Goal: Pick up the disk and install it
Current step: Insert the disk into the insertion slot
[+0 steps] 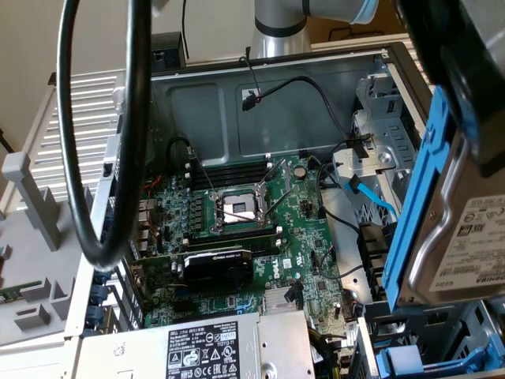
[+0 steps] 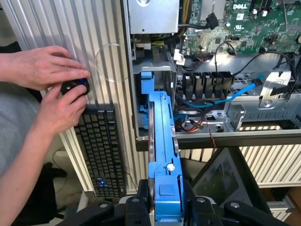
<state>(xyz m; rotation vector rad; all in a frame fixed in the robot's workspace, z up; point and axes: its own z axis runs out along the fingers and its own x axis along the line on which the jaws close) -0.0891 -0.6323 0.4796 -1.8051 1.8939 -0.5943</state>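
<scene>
In the exterior view an open computer case (image 1: 237, 103) lies with its motherboard (image 1: 237, 237) facing up, the bare processor socket (image 1: 239, 209) near the centre. A silver power-supply box (image 1: 213, 347) with a black-and-white label sits at six o'clock. A thick black cable (image 1: 118, 158) loops down close to the lens at nine o'clock, and the robot arm (image 1: 276, 28) rises behind the case at twelve. At three o'clock the disk (image 1: 465, 229) hangs clear above the case's drive-bay side, tilted. Its grey metal and white label face the camera, and the blue carrier frame (image 1: 418, 197) runs along its inner edge. The dark gripper (image 1: 477, 126) overlaps its upper end. A light-blue data cable (image 1: 371, 197) trails inside the case just beside it. In the wrist view the gripper (image 2: 164, 209) has its black fingers (image 2: 141, 207) pressed against both flat sides of the disk (image 2: 162, 136), which is seen edge-on, so they hold it at a middling width. The disk's far end points at the metal drive cage (image 2: 155, 66) at the case's corner; whether it touches cannot be told. Beyond the case, two hands (image 2: 42, 66) hold a small black object (image 2: 75, 87) next to a black keyboard (image 2: 101, 150).
</scene>
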